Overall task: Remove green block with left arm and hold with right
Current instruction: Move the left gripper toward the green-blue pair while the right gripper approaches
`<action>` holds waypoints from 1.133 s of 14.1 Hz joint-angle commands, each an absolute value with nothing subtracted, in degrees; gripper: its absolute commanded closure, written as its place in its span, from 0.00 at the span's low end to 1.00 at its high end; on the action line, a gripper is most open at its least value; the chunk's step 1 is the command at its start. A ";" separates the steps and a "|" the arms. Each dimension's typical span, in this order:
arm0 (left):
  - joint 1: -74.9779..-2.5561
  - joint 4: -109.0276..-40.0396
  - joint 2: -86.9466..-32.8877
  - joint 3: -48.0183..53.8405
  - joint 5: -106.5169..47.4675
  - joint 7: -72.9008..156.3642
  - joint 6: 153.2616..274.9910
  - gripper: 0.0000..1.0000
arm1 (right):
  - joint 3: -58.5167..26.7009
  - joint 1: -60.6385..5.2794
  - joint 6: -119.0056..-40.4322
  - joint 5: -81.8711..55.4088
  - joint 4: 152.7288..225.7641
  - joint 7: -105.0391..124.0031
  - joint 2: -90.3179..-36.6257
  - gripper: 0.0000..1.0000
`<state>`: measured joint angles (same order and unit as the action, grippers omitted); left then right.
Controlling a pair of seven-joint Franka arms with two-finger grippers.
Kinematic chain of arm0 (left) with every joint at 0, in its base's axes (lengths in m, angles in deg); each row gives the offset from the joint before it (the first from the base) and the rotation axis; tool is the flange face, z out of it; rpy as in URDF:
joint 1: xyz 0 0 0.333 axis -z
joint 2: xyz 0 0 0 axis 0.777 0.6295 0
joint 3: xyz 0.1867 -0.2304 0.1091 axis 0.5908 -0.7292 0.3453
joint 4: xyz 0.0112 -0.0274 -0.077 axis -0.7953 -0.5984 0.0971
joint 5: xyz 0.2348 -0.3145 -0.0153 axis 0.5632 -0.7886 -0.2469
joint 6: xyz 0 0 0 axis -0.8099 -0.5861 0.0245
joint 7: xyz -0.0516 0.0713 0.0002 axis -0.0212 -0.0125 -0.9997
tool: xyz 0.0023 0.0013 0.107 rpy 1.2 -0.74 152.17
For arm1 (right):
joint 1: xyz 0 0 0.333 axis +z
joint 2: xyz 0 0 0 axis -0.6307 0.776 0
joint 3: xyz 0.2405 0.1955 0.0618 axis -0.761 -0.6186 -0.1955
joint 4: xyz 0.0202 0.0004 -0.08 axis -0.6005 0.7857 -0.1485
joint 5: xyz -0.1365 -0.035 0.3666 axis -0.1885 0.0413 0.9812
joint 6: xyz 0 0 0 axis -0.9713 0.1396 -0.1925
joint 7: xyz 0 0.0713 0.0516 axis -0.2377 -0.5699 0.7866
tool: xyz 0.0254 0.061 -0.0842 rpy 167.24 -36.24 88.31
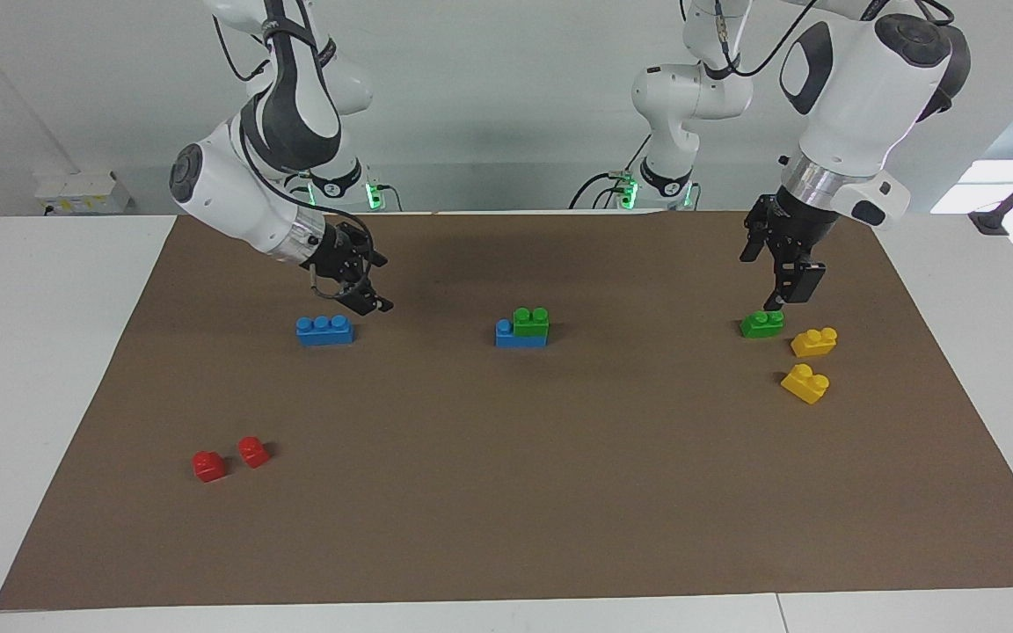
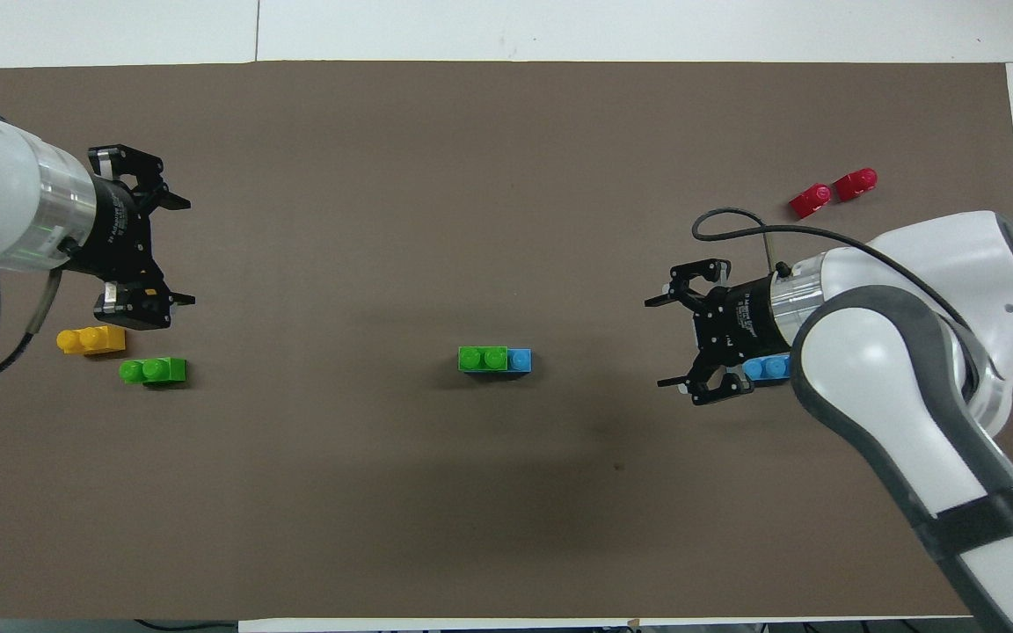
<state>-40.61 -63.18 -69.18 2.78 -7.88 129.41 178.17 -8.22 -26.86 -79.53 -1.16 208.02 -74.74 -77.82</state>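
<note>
The left hand (image 1: 779,286) hung open, pointing down over a loose small bright green plastic brick (image 1: 761,324). The right hand (image 1: 364,290) tilted open above a long blue plastic brick (image 1: 324,330). Mid-desk (image 1: 506,492), the green block (image 1: 530,321) sat atop another blue brick (image 1: 520,336). No writing was legible.

Two green bricks (image 1: 530,321) (image 1: 761,324), two blue bricks (image 1: 324,330) (image 1: 506,335), two yellow bricks (image 1: 813,341) (image 1: 805,383), two red bricks (image 1: 208,466) (image 1: 252,452).

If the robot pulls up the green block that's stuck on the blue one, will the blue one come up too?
Probably, unless it is held: the green block sits pressed onto the blue brick. Both look like stiff, light plastic, unlikely to bend or roll.
</note>
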 commanded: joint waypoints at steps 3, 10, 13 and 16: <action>-32.72 -72.55 -74.37 3.65 -8.78 139.82 184.01 0.00 | -8.18 -22.67 -85.60 3.90 208.54 -77.09 -75.30 0.00; -22.70 -77.57 -74.38 3.65 -8.78 152.84 189.73 0.00 | -8.18 -17.58 -92.01 8.55 208.63 -75.86 -71.87 0.00; -19.00 -78.53 -72.18 3.65 -8.78 156.18 191.23 0.00 | -8.18 -15.55 -93.95 9.70 208.72 -75.51 -70.65 0.00; -16.63 -79.33 -70.16 3.65 -8.78 160.13 194.30 0.00 | -8.18 -14.58 -94.92 12.86 208.89 -70.60 -68.36 0.00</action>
<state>-18.64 -78.16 -70.97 2.67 -8.02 157.79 191.70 -8.29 -14.94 -93.57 10.26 208.39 -74.60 -69.96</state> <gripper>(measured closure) 0.000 0.000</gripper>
